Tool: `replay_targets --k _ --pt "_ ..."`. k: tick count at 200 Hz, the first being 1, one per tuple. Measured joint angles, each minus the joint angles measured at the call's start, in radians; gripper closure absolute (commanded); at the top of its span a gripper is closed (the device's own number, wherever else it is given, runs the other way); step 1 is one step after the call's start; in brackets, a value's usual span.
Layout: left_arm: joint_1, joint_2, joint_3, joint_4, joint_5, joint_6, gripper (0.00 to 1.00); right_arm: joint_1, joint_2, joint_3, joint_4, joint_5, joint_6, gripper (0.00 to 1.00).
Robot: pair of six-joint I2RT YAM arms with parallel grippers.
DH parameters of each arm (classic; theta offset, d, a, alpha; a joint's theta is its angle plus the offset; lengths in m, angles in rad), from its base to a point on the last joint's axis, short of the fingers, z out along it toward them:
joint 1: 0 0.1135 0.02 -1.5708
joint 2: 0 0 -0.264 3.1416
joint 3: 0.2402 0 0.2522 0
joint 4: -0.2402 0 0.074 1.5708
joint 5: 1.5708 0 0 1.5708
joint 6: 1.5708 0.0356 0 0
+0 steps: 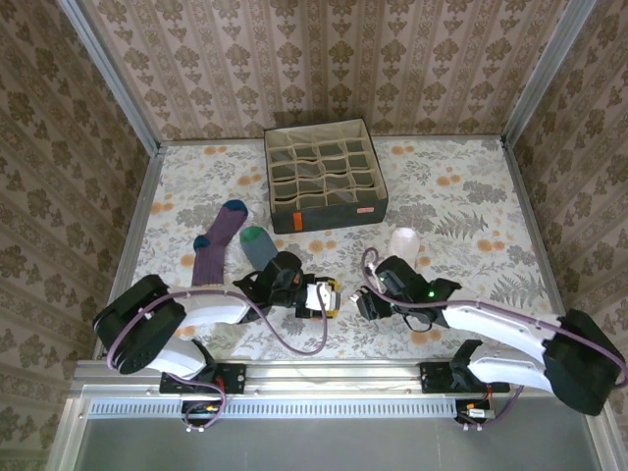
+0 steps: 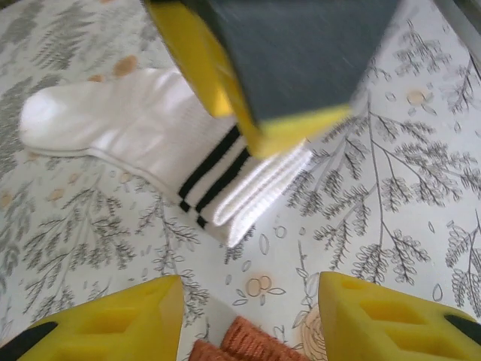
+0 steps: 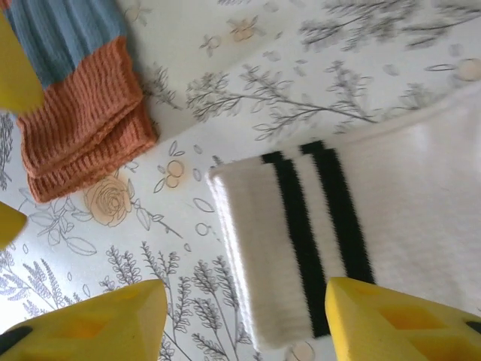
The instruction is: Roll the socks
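Left wrist view: the white sock point(image 2: 128, 124) lies flat on the table point(image 2: 391, 226), its long axis slanting, toe at upper left and black-striped cuff at lower right.
From above, its toe points to the far wall. The right gripper point(image 3: 244, 289) holds its jaws apart over that cuff. The left gripper point(image 2: 246, 289) has its jaws apart with the orange cuff point(image 3: 83, 128) of the grey-blue sock point(image 1: 257, 243) between them. The purple sock point(image 1: 218, 245) lies leftmost. All three socks lie outside the grey box point(image 1: 324, 177).

No text is readable; the small orange label point(image 1: 365, 210) on the grey compartment box point(image 1: 314, 218) is too small to make out.
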Motion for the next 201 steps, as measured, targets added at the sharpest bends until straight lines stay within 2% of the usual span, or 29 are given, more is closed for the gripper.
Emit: replay_targets --k 48,92,121,145,186,201 --pt "-0.042 0.108 0.074 -0.019 -0.053 0.146 0.46 0.0 -0.154 -0.073 -0.01 0.086 0.082 0.63" --pt "-0.058 0.228 0.169 -0.015 -0.072 0.233 0.46 -0.003 -0.163 -0.098 -0.008 0.091 0.112 0.79" --pt "-0.058 0.28 0.212 -0.015 -0.071 0.259 0.49 -0.045 -0.153 -0.109 0.028 0.063 0.125 0.82" --pt "-0.058 0.311 0.228 -0.015 -0.065 0.273 0.58 -0.074 -0.143 -0.128 0.082 0.024 0.134 0.78" --pt "-0.058 0.33 0.239 -0.031 -0.036 0.283 0.86 -0.103 -0.132 -0.172 0.186 -0.06 0.141 0.72" --pt "-0.058 0.33 0.253 -0.064 -0.03 0.278 0.92 -0.111 -0.124 -0.181 0.216 -0.084 0.147 0.68"
